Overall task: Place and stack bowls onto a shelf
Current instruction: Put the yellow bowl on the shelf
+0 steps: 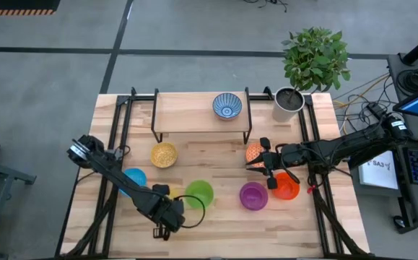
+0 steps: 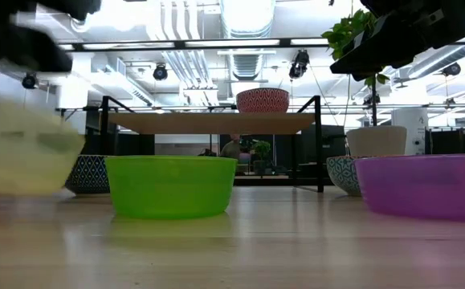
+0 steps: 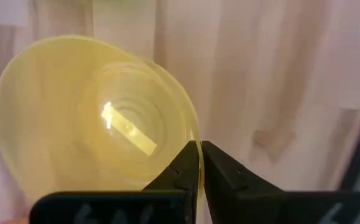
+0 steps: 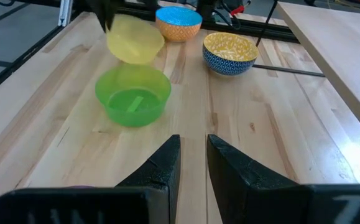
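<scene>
A: Nearest: green bowl [image 2: 170,186], purple bowl [image 2: 425,186], both on the table [image 1: 209,231].

B: Yellow bowl [image 3: 92,124]?

A: Left gripper [image 3: 199,163] pinches its rim, lifted off the table, likely for carrying. Shelf [image 1: 198,115] holds one blue-and-white bowl [image 1: 227,106].

B: Right gripper [image 4: 193,163]?

A: Slightly parted, empty, waiting beside the orange bowl [image 1: 286,186].

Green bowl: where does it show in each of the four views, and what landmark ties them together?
High view: green bowl low in the picture, near the middle.
Low view: green bowl left of centre, close up.
Left wrist view: just its edge, at the top.
Right wrist view: green bowl ahead of the fingers.
Landmark: the yellow bowl beside it, pinched at the rim by the left gripper. The right gripper waits nearly shut.
</scene>
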